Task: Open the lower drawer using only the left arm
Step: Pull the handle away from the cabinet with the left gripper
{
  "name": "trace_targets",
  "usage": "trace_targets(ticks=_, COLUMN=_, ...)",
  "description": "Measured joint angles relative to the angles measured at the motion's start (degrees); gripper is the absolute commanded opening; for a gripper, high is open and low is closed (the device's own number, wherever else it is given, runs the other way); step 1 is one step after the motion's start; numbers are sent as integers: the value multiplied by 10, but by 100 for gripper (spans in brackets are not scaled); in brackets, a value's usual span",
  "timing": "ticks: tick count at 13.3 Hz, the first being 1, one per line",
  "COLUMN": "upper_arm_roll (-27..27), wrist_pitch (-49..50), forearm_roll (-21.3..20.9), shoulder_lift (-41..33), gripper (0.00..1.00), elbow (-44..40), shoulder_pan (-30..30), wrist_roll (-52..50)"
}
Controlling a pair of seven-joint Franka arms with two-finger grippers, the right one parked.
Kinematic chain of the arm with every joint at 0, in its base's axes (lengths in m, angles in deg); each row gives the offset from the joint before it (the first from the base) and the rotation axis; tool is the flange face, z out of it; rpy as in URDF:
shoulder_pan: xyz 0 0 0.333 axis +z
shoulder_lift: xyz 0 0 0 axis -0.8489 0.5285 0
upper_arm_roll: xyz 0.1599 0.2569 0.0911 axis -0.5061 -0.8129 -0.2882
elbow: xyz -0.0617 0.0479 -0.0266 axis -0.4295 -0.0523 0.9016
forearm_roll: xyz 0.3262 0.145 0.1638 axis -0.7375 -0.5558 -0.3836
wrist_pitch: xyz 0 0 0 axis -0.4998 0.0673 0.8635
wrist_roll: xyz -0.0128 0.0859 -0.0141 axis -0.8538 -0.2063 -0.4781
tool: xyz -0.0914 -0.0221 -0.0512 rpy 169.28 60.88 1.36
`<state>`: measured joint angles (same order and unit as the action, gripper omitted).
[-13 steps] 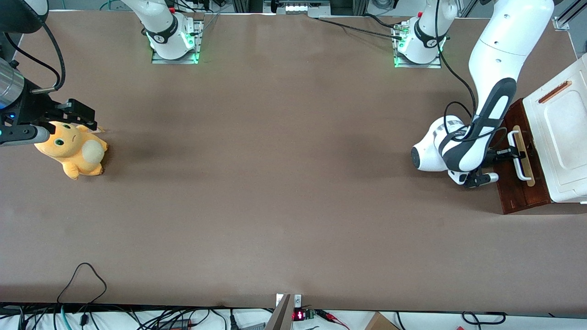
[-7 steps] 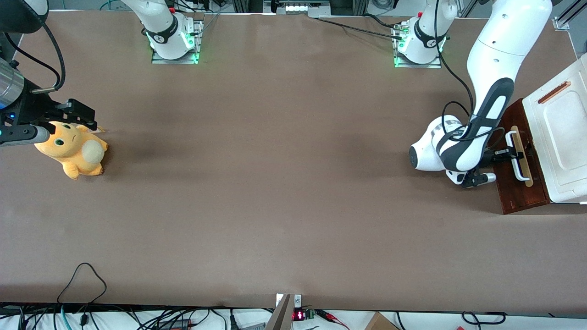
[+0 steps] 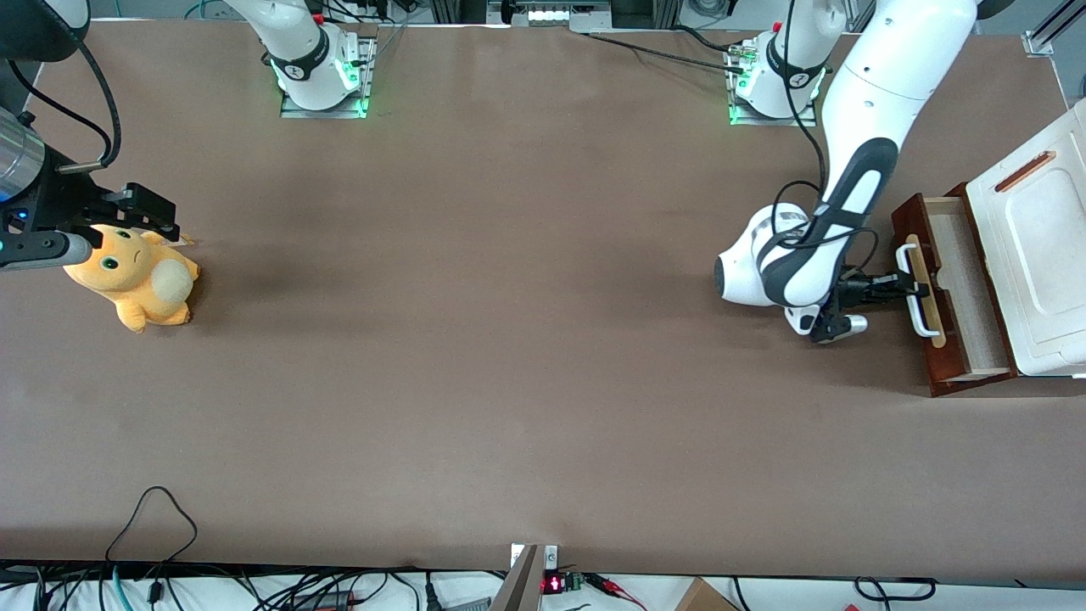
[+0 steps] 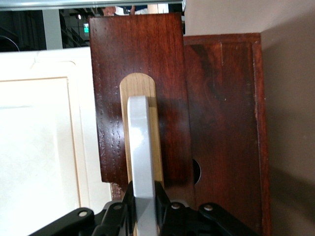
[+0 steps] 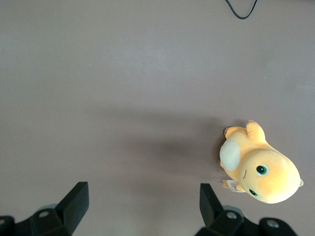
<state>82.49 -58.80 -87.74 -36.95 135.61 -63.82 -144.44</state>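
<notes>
The lower drawer stands partly pulled out of the cabinet at the working arm's end of the table, its pale wood inside showing. On its dark red-brown front a white loop handle sits on a pale wood strip. The left arm reaches down in front of the drawer. Its black gripper is shut on the handle. In the left wrist view the handle's bar runs between the black fingers of the gripper, which press on both its sides.
The cabinet's white boxy top overhangs the drawer, and a dark wooden base shows under it. An orange plush toy lies toward the parked arm's end of the table. Cables lie at the table's edge nearest the front camera.
The gripper has moved toward the parked arm's end with the handle in it. The drawer has slid out with it, and its pale inside now shows.
</notes>
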Motion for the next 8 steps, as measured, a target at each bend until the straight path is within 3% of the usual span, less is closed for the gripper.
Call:
trace_targets(ticks=1, upper_arm_roll=0, wrist_pitch=1, forearm_roll=0, shoulder_lift=0, gripper=11, elbow=0, shoulder_pan=-1, wrist_roll=-1)
trace_targets(ticks=5, upper_arm_roll=1, wrist_pitch=2, forearm_roll=0, shoulder_lift=0, gripper=59, elbow=0, shoulder_pan=-2, wrist_roll=0)
trace_targets(ticks=8, upper_arm_roll=1, wrist_pitch=2, forearm_roll=0, shoulder_lift=0, gripper=63, elbow=-3, shoulder_pan=-5, wrist_roll=1)
